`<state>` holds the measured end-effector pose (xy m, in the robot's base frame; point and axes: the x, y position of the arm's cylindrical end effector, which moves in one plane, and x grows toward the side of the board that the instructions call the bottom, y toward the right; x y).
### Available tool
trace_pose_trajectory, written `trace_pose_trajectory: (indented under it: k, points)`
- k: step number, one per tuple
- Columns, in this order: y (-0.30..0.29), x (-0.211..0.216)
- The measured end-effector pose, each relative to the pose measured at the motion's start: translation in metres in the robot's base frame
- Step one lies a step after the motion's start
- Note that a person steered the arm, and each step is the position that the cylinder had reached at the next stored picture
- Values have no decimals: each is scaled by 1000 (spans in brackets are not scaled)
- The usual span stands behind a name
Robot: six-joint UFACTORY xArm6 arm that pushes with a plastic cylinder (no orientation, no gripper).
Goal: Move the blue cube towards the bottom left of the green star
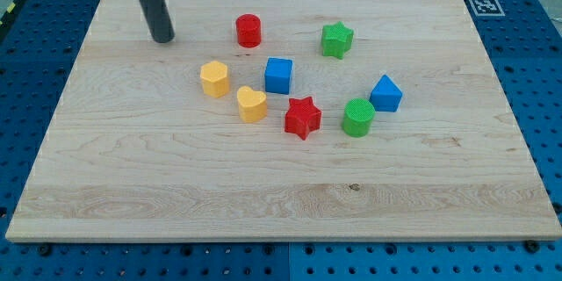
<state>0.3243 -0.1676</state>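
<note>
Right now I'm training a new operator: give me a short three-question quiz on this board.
1. True or false: my tip touches the blue cube.
2. Which block lies nearest my tip? A) red cylinder B) green star C) red star
3. Fill in: the yellow heart sits toward the view's ____ of the red star.

Key: 1 false; 2 A; 3 left.

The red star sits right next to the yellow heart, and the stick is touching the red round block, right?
Not quite. My tip is apart from the red cylinder, off to its left in the camera view. The red star does sit beside the yellow heart.
</note>
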Motion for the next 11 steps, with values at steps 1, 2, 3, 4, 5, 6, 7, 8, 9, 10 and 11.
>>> trace_pose_trajectory:
  k: [1,2,3,4,5,6,7,8,9,10,11]
  points:
    - [39,11]
    - [75,32]
    - [108,44]
    - [119,50]
    - [119,60]
    - [119,69]
    - [119,76]
    - [119,82]
    - [124,88]
    - [135,89]
    - [152,89]
